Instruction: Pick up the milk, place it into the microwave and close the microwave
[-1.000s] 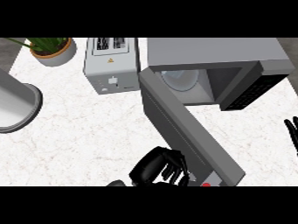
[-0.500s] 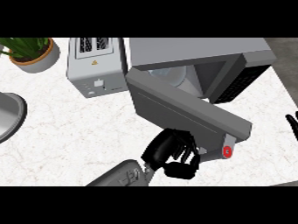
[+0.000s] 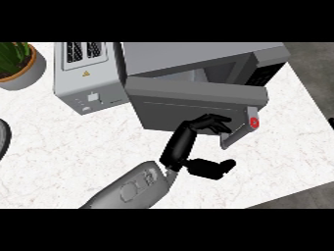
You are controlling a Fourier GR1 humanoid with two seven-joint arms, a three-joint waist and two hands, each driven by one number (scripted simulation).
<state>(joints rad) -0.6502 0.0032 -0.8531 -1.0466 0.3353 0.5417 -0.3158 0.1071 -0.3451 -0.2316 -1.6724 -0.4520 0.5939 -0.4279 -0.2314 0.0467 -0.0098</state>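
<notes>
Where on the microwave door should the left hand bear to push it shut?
On the door's free edge by the red-dotted handle, coming from the counter side. The door stands partly swung and hinges at the view's left, so the far end swings easiest. The left hand touches there.

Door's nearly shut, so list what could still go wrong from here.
1. The left robot hand presses the microwave door with its fingers near the door's free edge; it might slip off.
2. The door may stop ajar.
3. The milk is not visible, so it could block the door.
</notes>
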